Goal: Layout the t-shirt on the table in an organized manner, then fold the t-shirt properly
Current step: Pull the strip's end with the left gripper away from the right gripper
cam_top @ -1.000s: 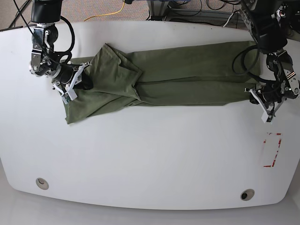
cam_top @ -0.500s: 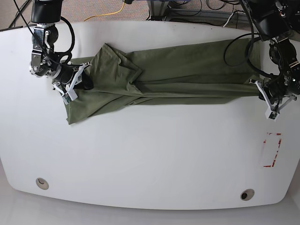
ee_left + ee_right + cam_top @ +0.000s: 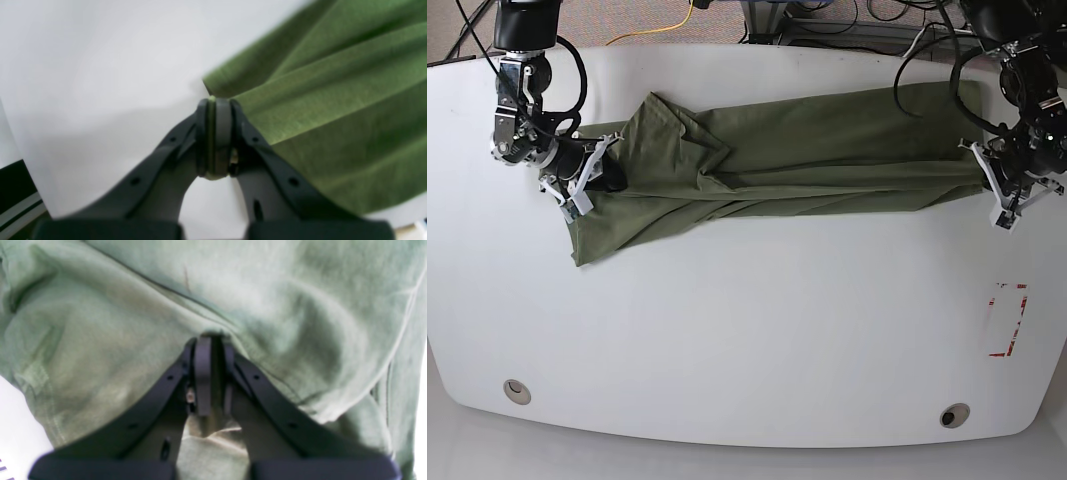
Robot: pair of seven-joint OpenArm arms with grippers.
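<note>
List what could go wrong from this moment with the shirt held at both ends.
1. The left gripper pinches only a thin edge of the olive-green cotton t-shirt; further pulling may slip it free.
2. The right gripper is shut on bunched fabric, so the twisted folds near it may stay in.
3. The shirt lies near the glossy white table far edge and might slide off.

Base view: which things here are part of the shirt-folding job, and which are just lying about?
Job:
- t-shirt
- table
- left gripper and right gripper, both shut on it

Lying about:
- red-marked rectangle
- grommets
- yellow cable
</note>
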